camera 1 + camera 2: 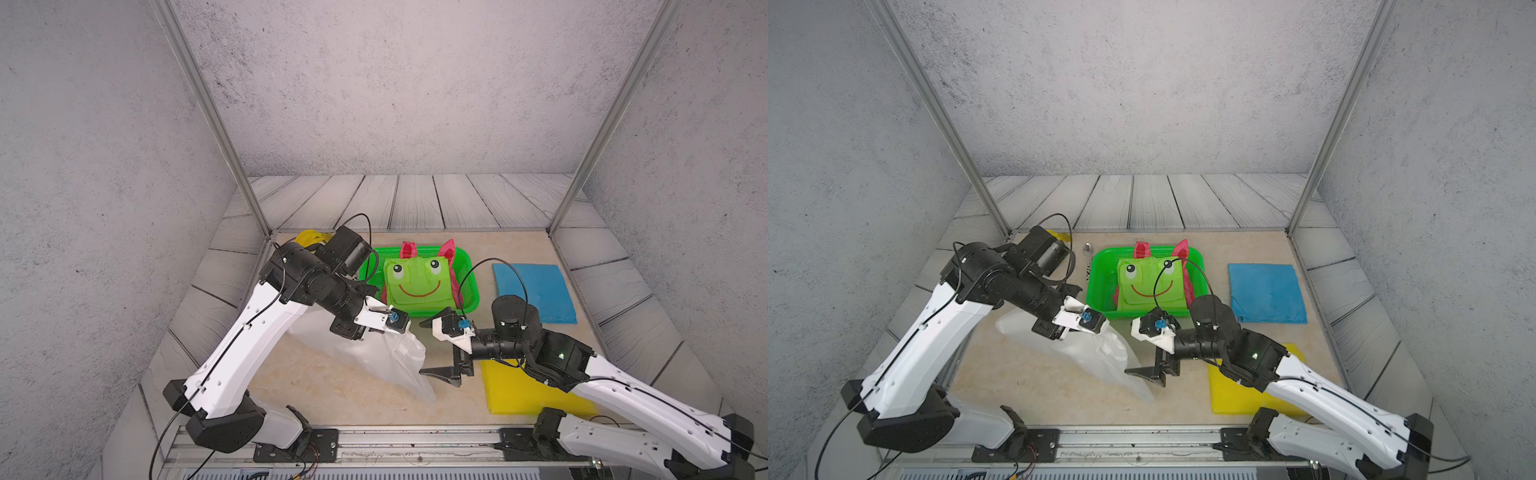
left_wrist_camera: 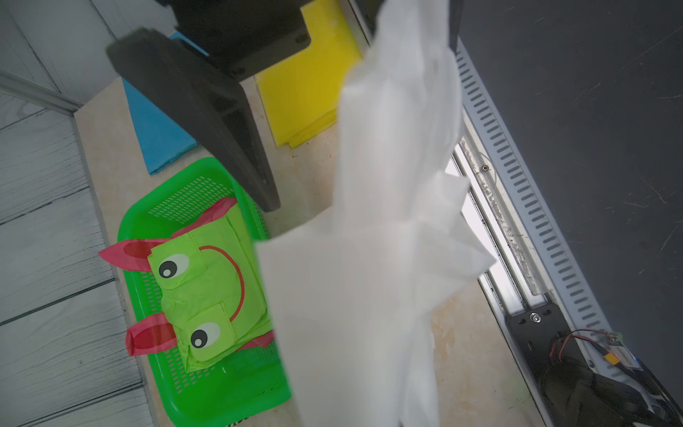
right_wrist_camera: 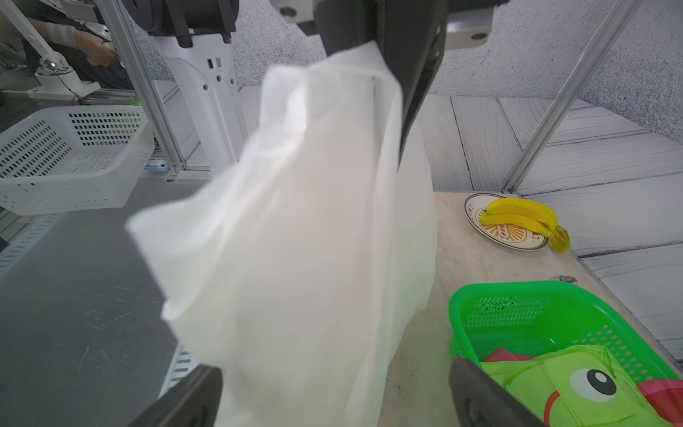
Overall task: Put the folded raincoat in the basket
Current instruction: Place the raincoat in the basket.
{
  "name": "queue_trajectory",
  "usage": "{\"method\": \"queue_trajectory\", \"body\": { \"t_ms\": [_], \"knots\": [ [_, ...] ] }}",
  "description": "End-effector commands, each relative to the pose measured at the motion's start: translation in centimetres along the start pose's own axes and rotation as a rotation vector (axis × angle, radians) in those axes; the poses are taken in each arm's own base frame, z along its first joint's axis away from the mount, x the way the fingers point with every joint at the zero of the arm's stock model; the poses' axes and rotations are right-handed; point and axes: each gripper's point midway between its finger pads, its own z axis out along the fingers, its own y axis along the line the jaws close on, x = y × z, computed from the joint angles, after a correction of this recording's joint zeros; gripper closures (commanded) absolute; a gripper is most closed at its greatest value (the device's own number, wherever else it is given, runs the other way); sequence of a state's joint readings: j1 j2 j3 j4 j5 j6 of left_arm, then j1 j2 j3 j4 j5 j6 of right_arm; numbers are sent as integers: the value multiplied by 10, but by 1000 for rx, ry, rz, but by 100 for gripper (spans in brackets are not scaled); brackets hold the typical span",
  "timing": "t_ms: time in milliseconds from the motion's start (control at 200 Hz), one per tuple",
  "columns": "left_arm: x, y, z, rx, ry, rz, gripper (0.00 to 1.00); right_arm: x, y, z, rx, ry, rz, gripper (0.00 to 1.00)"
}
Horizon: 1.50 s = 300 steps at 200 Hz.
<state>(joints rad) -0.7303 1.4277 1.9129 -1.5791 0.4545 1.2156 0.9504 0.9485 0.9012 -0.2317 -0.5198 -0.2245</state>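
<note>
Nearest the rail, a folded yellow garment is lying flat on the table under the right forearm. Just left of it, the right gripper is hovering with its jaws spread wide and holding nothing, one finger above the other in both top views, their tips just beside the edge of the translucent white raincoat. That raincoat is hanging from the left gripper, whose jaws are pinching it tight at its upper end; the loose plastic is draping down toward the near side of the table, outside the basket, and whether it is touching the surface cannot be told. Behind both grippers, the green basket is sitting mid-table and is already carrying a folded green frog-face raincoat with pink ears. To its right, a folded blue garment is lying flat. Farther back, a spoon is lying beside the basket's left rim, and a banana is resting on a plate in the far left corner.
</note>
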Motion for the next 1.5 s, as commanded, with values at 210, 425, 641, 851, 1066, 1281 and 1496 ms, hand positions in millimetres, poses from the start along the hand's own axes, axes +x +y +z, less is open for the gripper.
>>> {"method": "queue_trajectory", "body": {
  "t_ms": [210, 425, 641, 851, 1066, 1281, 1496],
  "knots": [
    [9, 16, 7, -48, 36, -101, 100, -1, 1, -1, 28, -48, -41, 0],
    [17, 33, 10, -85, 53, -204, 100, 2, -8, 1, 77, -36, -38, 0],
    [-4, 9, 5, -6, -67, -142, 100, -5, -63, 12, 326, -23, -98, 0],
    [-6, -6, 7, 63, -90, -96, 100, -7, -79, 24, 364, 9, -112, 0],
    [-28, -24, -6, 132, -201, -65, 100, -23, -46, 34, 169, -110, -174, 3],
    [-38, -36, -18, 162, -249, -42, 100, -32, -18, 26, 40, -163, -232, 51],
    [-54, -45, -34, 178, -336, -39, 90, -36, -11, 28, -44, -132, -175, 100]
  ]
}}
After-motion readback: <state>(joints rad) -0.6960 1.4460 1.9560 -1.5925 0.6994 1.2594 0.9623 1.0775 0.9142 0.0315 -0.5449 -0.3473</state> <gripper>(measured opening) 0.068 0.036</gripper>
